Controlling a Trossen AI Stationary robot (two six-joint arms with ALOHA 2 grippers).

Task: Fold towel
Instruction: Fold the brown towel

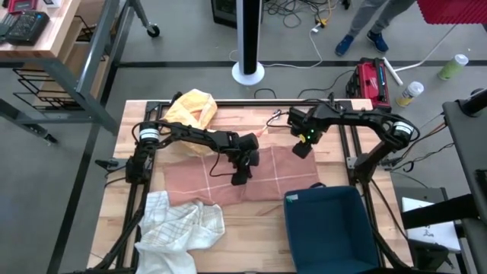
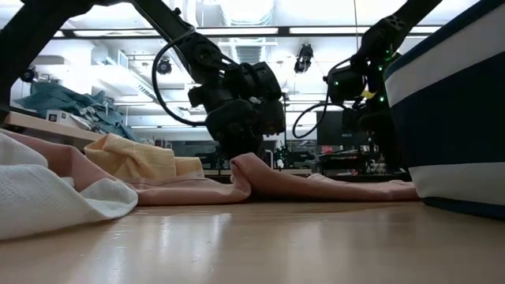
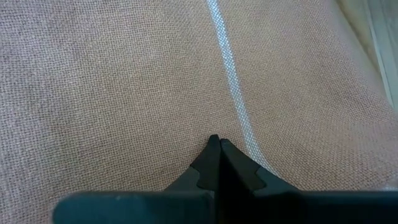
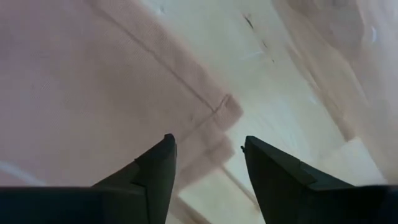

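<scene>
Pink towel (image 1: 262, 176), one: woven cloth with pale stripes, lying flat mid-desk (image 1: 251, 236), one ridge raised under the left gripper (image 1: 242, 170), whose fingers are pressed together. Right gripper (image 1: 302, 148), fingers spread, hangs above the towel's far right corner. Beside the towel: one crumpled yellow cloth (image 1: 192, 108), one white waffle cloth (image 1: 179, 227), one blue bin (image 1: 329, 228).

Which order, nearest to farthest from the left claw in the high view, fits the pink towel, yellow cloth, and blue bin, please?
From the left claw:
1. Pink towel, directly beneath it.
2. Blue bin, at the near right corner.
3. Yellow cloth, at the far left edge.
</scene>
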